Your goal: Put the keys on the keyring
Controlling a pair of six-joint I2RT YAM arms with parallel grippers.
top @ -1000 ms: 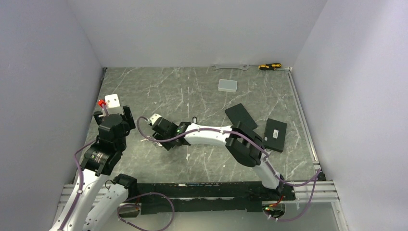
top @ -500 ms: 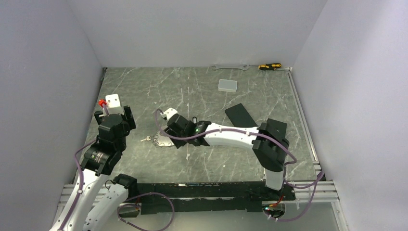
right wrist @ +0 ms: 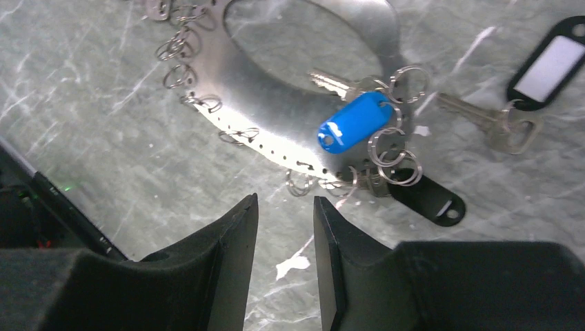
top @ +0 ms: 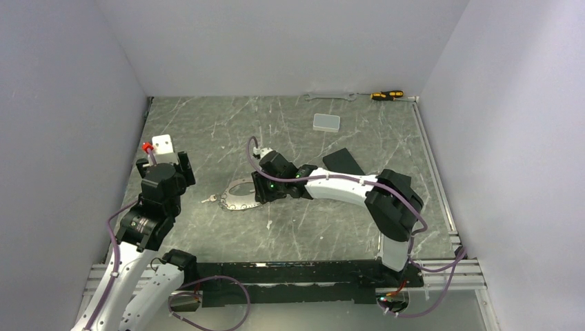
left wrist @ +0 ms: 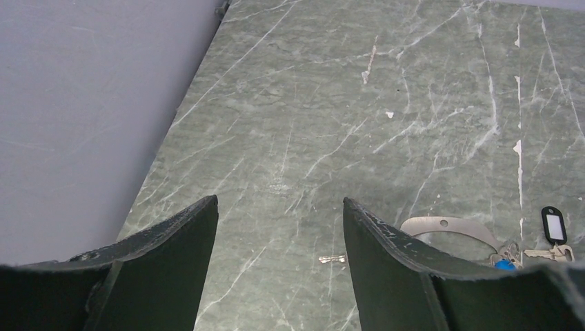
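Note:
The keyring [right wrist: 276, 110] is a flat silvery oval band with several small split rings along its edge. It lies on the marble table, left of centre in the top view [top: 231, 205]. A key with a blue tag [right wrist: 355, 123] lies on the band. A key with a black-framed white label [right wrist: 552, 62] lies beside it, and a black tag [right wrist: 431, 198] lies near it. A small loose key [left wrist: 332, 259] lies left of the ring. My right gripper [right wrist: 284, 203] hovers just beside the ring's edge, narrowly open and empty. My left gripper [left wrist: 279, 207] is wide open and empty, left of the ring.
A white block with a red bit [top: 160, 143] sits on my left gripper. A clear box [top: 325, 122], a spanner [top: 331, 96] and a screwdriver [top: 386, 94] lie at the back. A black slab [top: 341, 162] lies behind my right arm. Grey walls enclose three sides.
My right arm has swung rightward, moving its gripper from the ring's left side to its right side and uncovering more of the keyring. My left arm has not moved.

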